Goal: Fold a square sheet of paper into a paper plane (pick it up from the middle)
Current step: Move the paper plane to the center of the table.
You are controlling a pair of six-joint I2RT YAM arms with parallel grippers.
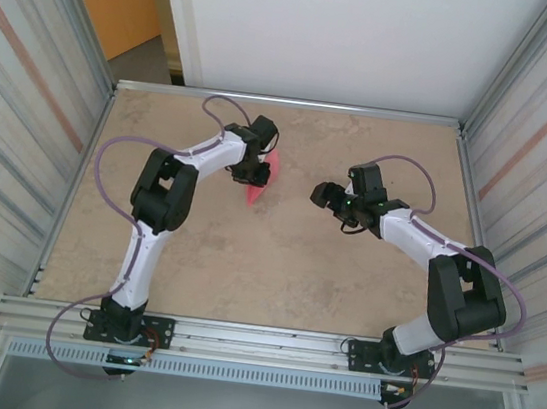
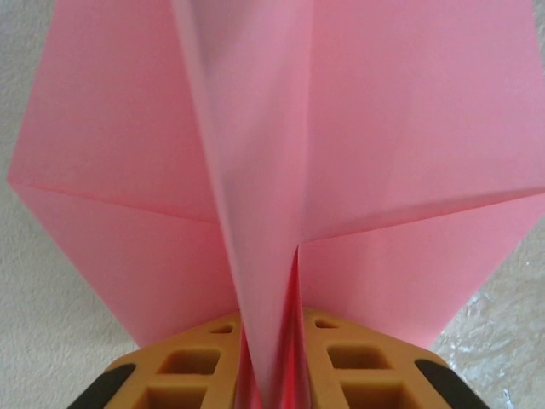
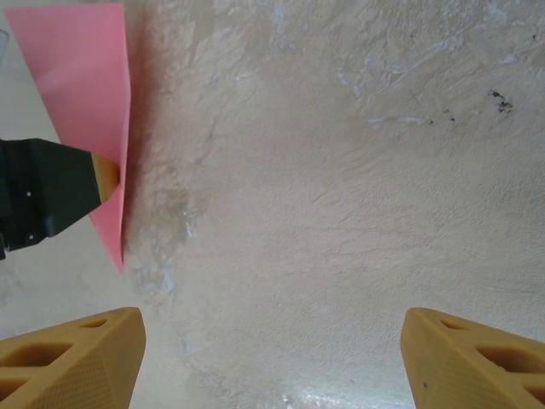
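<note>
One pink paper plane (image 2: 255, 170) is counted, creased along a central keel with two wings spread. It sits near the middle of the surface (image 1: 277, 255), its keel pinched between the closed fingers of the left pincer (image 1: 254, 174); whether the paper touches the surface cannot be told. Two pincers are counted: the right pincer (image 3: 272, 358) stands with jaws wide apart and empty, over the surface to the plane's right and apart from it.

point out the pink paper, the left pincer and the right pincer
pink paper (image 2: 400, 128), left wrist view, its right flap
left pincer (image 2: 272, 358), left wrist view, between fingertips
right pincer (image 3: 272, 341), right wrist view, between fingertips
</note>
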